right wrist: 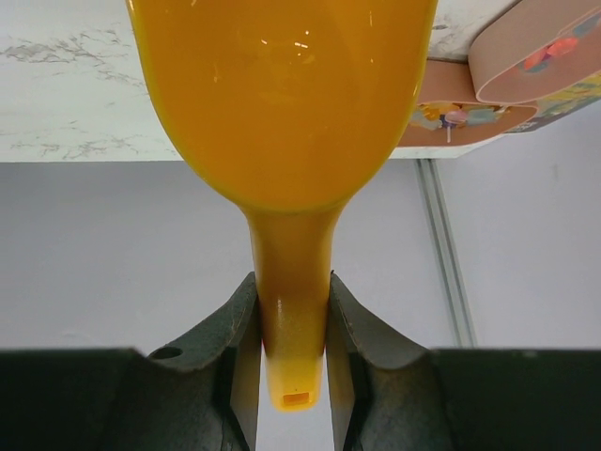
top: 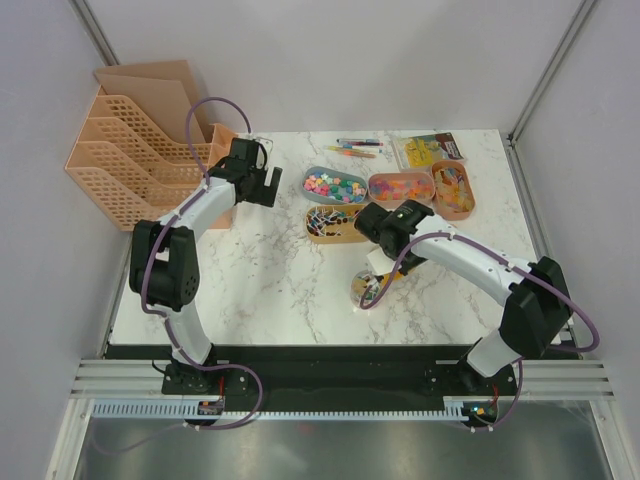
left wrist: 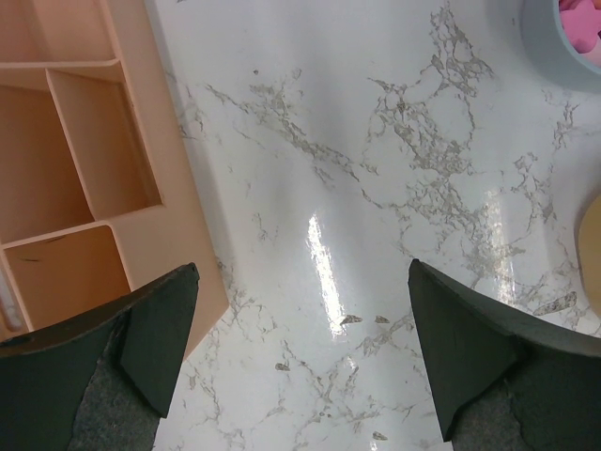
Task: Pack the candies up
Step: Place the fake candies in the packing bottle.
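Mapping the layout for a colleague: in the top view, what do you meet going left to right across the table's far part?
Peach file rack → left tool → grey-blue tray → pink tray → orange tray.

Bright even o/h light, soft shadows, glare streak on marble table (left wrist: 324,272), small highlights on scoop (right wrist: 282,94)

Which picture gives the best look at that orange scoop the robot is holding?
The right wrist view: the orange scoop fills the frame, its handle clamped in the right gripper. In the top external view I cannot pick it out under the arm. The left wrist view shows none of it.
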Action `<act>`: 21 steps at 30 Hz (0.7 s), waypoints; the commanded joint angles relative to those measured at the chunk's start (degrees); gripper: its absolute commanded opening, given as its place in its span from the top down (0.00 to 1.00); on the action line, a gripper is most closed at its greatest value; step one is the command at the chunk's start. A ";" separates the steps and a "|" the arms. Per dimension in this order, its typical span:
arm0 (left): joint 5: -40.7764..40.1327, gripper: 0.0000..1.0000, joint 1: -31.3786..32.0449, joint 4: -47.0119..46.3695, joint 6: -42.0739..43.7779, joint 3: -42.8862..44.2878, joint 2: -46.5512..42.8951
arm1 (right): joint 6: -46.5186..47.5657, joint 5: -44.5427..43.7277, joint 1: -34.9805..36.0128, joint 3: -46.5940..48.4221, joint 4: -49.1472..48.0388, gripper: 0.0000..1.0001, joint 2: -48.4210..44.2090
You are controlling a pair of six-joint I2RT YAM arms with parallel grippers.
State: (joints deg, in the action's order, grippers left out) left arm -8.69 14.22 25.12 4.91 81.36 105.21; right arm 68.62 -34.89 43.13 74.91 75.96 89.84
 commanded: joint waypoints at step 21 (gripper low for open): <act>4.38 0.00 -0.24 -0.16 -2.27 6.79 3.42 | -7.00 -5.27 -0.42 3.66 4.98 1.00 -2.74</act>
State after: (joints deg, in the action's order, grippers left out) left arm -5.63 14.22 25.45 4.45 85.27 107.63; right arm 63.37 -37.87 42.59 76.34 76.99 88.44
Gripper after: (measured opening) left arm 0.995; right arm 0.347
